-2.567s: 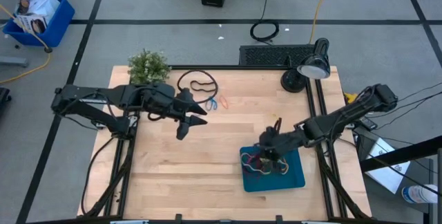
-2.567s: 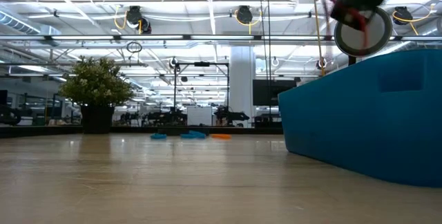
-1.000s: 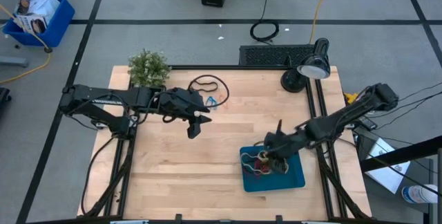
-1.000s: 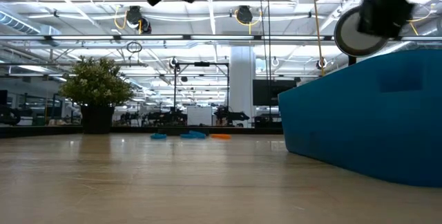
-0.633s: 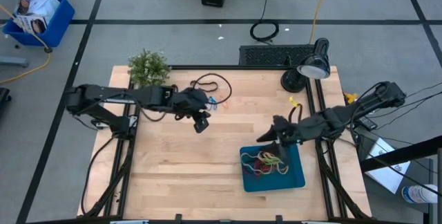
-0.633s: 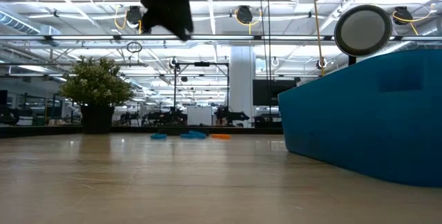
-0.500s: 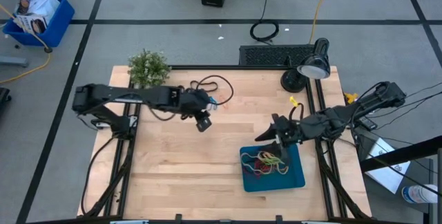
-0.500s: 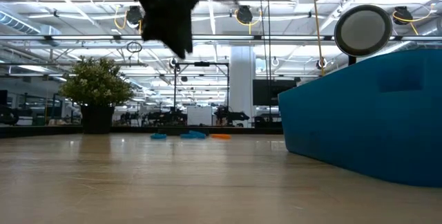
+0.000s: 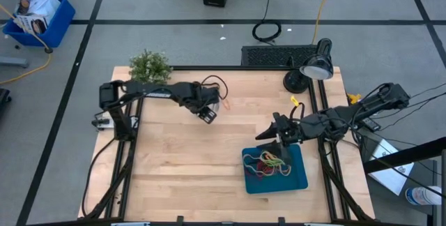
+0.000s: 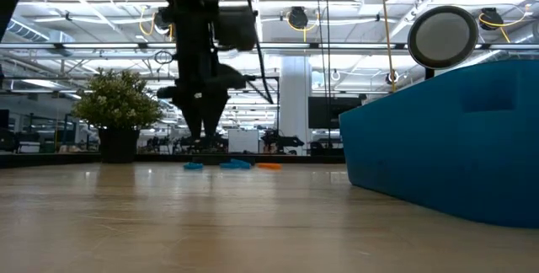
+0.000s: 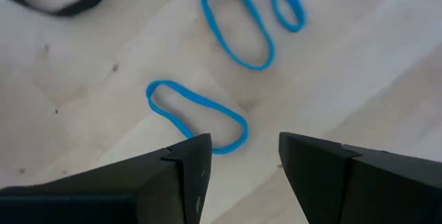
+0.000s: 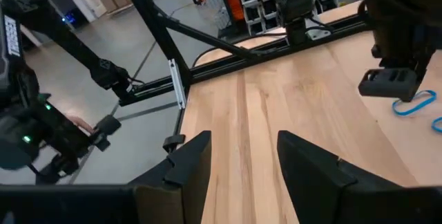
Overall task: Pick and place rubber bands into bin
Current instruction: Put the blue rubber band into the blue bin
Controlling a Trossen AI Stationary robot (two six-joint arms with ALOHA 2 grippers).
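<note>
Two blue rubber bands (image 11: 197,117) (image 11: 252,16) lie flat on the wood near the table's far edge. My left gripper (image 11: 242,148) points down just above them, open, its fingertips astride the end of the nearer band without touching it. In the low view my left gripper (image 10: 202,138) hangs close over the table, beside the blue bands (image 10: 236,163) and an orange band (image 10: 269,166). The teal bin (image 9: 296,177) at the near right holds a heap of rubber bands (image 9: 268,163). My right gripper (image 9: 268,134) hovers open and empty above the bin's far edge.
A black cord loop (image 9: 212,81) lies just beyond the blue bands. A potted plant (image 9: 150,65) stands at the far left corner and a desk lamp (image 9: 313,69) at the far right. Bare wood lies between the two arms.
My left gripper has swung toward the table's far edge, sunk close to the table and tipped from slanting to pointing down over the blue bands. My right gripper has risen higher above the bin and levelled off; the heap of bands stays in the bin.
</note>
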